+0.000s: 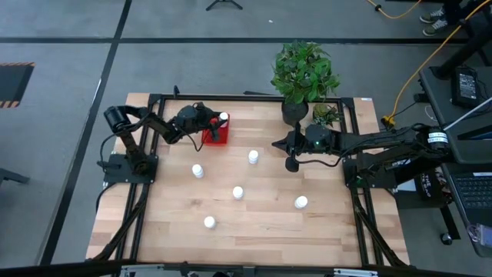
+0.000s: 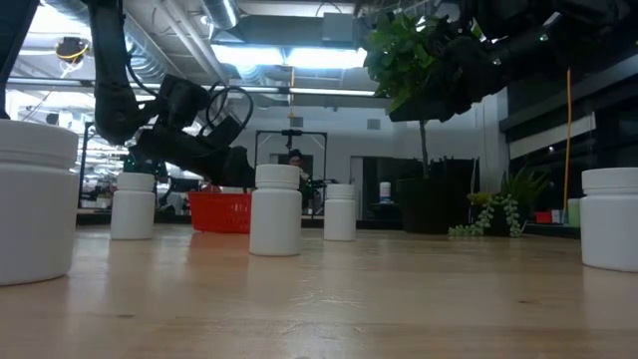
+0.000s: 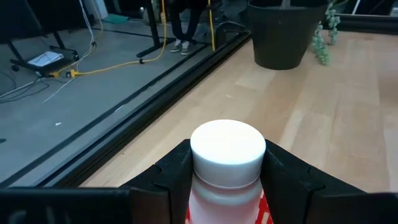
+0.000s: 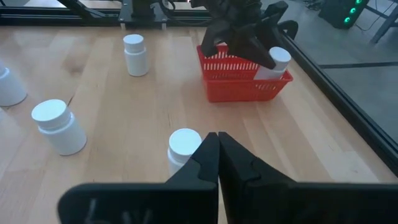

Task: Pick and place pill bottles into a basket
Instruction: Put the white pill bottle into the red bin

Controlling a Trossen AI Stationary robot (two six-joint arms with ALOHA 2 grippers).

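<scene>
- A pale wooden table (image 1: 254, 223) is filling the middle of the high view, sitting on a grey floor with cables running off at the upper right; in the low view an open workshop under bright ceiling lights is showing behind it.
- A potted plant (image 1: 302, 77) in a dark pot is standing at the table's upper edge, right of centre, and is taking no part in the job.
- The right gripper (image 1: 291, 152) is waiting just below the plant in the high view, its fingers pressed together on nothing.
- The red basket (image 1: 216, 136) is sitting in the upper left part of the table; its low slatted walls are looking thin and light, so a knock would probably slide it.
- The left gripper (image 1: 221, 123) is hovering at the basket's upper right corner, pinching the held bottle (image 3: 227, 158) by its sides just under the cap, with the bottle's lower part reaching down among the red walls.
- Whether anything else is lying in the basket I cannot tell.
- Five loose pill bottles (image 1: 238, 192) are standing upright and well apart across the table's centre and lower half.
- Each is looking like stiff, smooth, lightweight plastic: easy to tip and a little slippery, so a level grip across the body just below the cap is probably the safest hold.
</scene>
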